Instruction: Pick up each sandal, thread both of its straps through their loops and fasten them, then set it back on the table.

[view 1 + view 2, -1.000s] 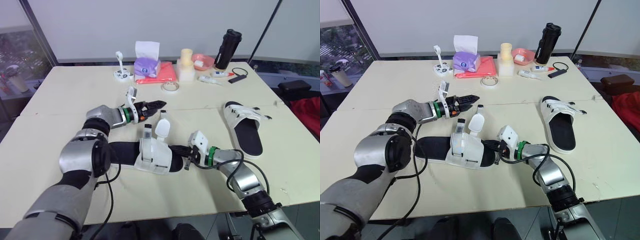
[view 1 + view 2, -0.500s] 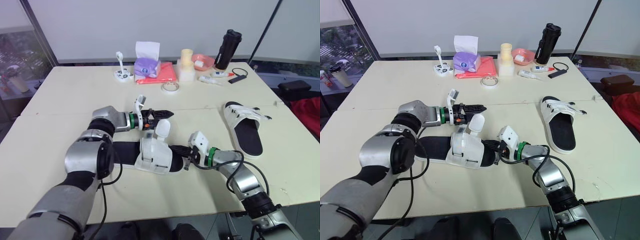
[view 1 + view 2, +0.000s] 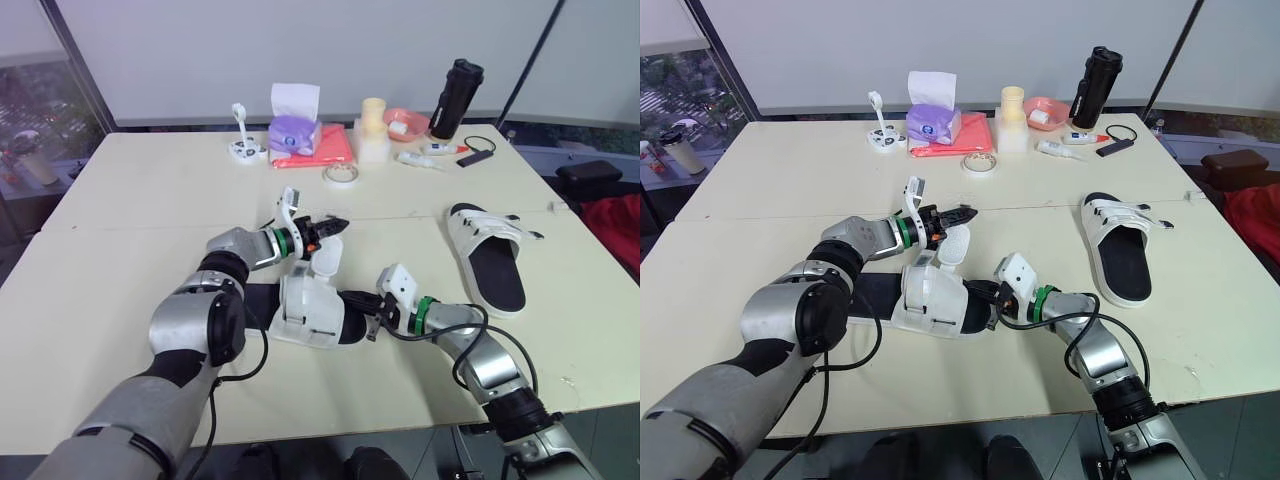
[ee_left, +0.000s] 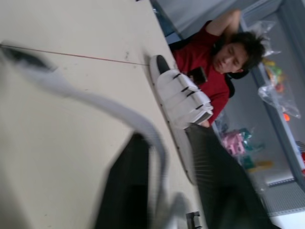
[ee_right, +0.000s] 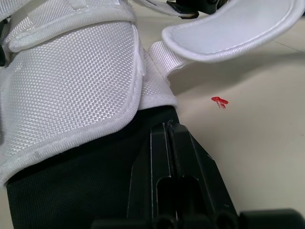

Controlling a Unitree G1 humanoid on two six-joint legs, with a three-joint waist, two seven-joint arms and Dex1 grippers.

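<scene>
A white-strapped sandal with a black sole [image 3: 305, 305] lies on the table [image 3: 120, 200] in front of me. Two loose straps stand up from it. My left gripper [image 3: 336, 224] reaches in from the left, closing at the top edge of one strap; the left wrist view has the white strap [image 4: 143, 126] running in between its dark fingers [image 4: 124, 191]. My right gripper [image 5: 170, 126] is shut, its tips against the sandal's black sole [image 5: 86, 176] at the toe end, under the white upper [image 5: 71, 71]. The second sandal [image 3: 490, 255] lies to the right, straps fastened.
Along the table's far side stand a tissue box [image 3: 294, 125], a red cloth [image 3: 325, 148], a tape roll [image 3: 341, 174], a cream container [image 3: 372, 130], a pink bowl [image 3: 405, 122], a black bottle [image 3: 456, 98] and a cable [image 3: 478, 150]. A person in a red top [image 4: 209, 62] sits beyond the right edge.
My left gripper has moved right, up to a raised strap, and gone from open to nearly shut. The right gripper and the sandal have stayed put.
</scene>
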